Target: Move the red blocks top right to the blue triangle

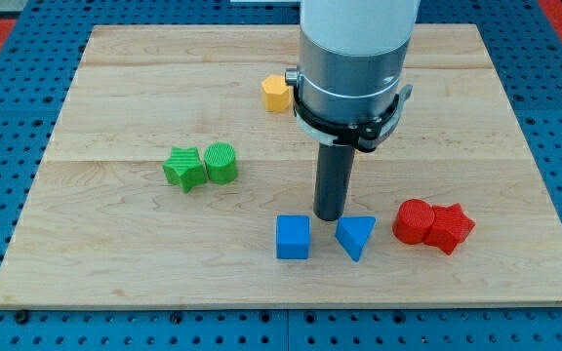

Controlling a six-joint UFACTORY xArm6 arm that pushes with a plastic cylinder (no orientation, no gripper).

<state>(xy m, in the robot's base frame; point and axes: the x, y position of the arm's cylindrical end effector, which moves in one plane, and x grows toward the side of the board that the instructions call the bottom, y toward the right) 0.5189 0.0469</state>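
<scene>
Two red blocks touch each other at the view's lower right: a round red one (416, 221) on the left and a star-like red one (452, 228) on the right. The blue triangle (356, 236) lies just left of them, with a small gap between. My tip (329, 216) stands just up and left of the blue triangle, between it and the blue cube (293, 237). The tip is well left of the red blocks and does not touch them.
A green star (183, 168) and a green cylinder (221, 162) touch each other at the left middle. A yellow block (276, 94) sits near the top, partly hidden by the arm's body (351, 58). The wooden board (115, 253) has blue pegboard around it.
</scene>
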